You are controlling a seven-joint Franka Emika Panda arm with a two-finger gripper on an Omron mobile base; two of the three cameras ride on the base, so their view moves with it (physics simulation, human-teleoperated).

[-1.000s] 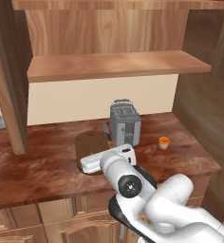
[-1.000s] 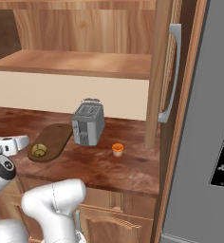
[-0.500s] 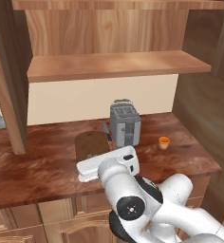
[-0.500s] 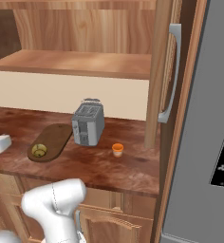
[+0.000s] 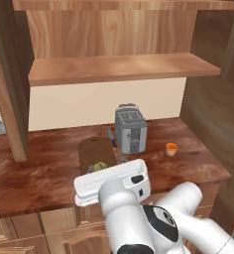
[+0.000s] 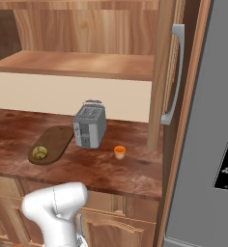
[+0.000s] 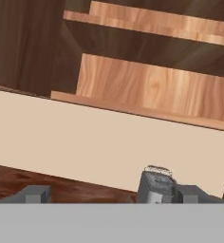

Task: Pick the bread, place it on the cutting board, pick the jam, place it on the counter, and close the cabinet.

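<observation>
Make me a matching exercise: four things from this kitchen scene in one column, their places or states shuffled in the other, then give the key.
Things:
1. bread
2. jam
3. toaster
4. cabinet door

Places or states:
A. swung open, grey bar handle facing the camera
B. lying on the near end of the cutting board
C. standing alone on the counter, right of the toaster
D. upright on the counter between the board and the orange jar

Pairs: 1-B, 2-C, 3-D, 4-A
</observation>
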